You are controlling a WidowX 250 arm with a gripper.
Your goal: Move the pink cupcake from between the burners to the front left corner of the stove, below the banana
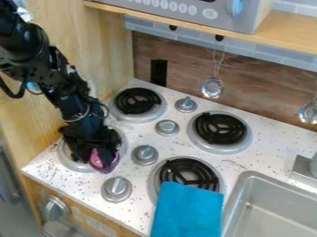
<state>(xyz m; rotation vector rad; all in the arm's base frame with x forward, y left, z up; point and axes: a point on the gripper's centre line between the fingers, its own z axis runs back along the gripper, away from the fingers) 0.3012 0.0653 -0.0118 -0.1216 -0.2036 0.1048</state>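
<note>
Over the near-left burner point(69, 159) of the stove, at the left of the view, the black end effector point(94, 153) hangs low, its arm point(77, 99) slanting down from the upper left. A purple-pink thing point(96, 159) is right at its tip, above that burner and partly hidden by the black parts; how far open the end effector is, and whether it grips the thing, I cannot tell. The speckled white worktop point(266, 162) carries three more burners with black coils, and four silver knobs run in a slanting row between the left and right pairs, the nearest knob point(116, 189) just beside the end effector's burner. A blue cloth point(187, 210) lies across the near part of the near-right burner point(207, 176). To its right is a grey metal sink point(272, 210). Behind the stove, two silver utensils hang against the wood-patterned wall point(186, 65), below a wooden shelf point(285, 39) bearing a grey microwave point(217, 21).
</note>
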